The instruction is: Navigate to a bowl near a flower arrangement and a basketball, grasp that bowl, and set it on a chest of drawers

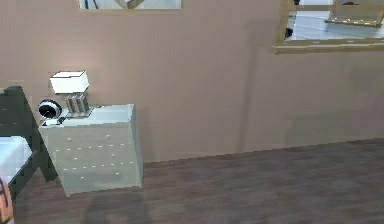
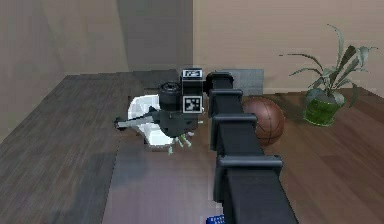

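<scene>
Arm [image 2: 240,150] out beside a basketball [image 2: 264,120] and a plant [image 2: 325,85], with a white bowl [image 2: 148,106] at its tip.
The gripper [image 2: 125,123] crosses the bowl. I can't tell how its fingers stand, or whether it holds anything. The ball sits just right of the arm, the plant farther right. Ahead, the drawers [image 1: 95,150] stand against the wall with a lamp [image 1: 70,88] on top.
</scene>
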You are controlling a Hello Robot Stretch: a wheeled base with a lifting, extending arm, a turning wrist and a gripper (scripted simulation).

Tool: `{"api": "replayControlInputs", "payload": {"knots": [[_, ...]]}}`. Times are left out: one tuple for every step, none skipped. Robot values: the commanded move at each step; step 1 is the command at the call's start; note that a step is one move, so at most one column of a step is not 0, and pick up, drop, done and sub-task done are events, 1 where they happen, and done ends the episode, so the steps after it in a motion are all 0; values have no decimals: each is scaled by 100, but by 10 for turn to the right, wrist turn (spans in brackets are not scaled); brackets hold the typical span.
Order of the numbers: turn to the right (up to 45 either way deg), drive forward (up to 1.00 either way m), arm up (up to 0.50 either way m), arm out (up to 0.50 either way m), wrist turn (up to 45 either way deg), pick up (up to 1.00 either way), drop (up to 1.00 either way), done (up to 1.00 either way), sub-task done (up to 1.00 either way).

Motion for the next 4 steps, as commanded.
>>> {"api": "replayControlInputs", "payload": {"knots": [[0,0,0,0,-450,0,0,0,0],[0,0,0,0,-450,0,0,0,0],[0,0,0,0,-30,0,0,0,0],[0,0,0,-20,0,0,0,0,0]]}}
